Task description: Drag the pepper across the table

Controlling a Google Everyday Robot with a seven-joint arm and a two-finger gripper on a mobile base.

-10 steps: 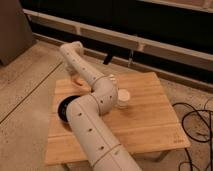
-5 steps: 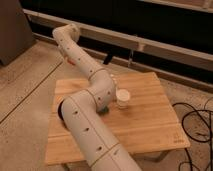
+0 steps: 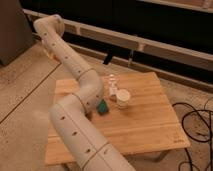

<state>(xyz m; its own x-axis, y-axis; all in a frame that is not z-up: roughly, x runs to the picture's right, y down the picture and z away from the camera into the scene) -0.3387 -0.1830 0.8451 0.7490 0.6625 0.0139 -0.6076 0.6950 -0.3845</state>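
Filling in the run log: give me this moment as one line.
gripper: shut, high past table's far-left corner | pepper: red bit visible at gripper | table: cup, bottle, green block

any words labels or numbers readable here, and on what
No text can be read.
Small dark mark at the table near right corner: too blurred to read.
Clear bottle: no legible label.
White cup, green block: no print visible.
Gripper, at the arm raised end beyond the table's far left, hidden behind it: nothing readable.
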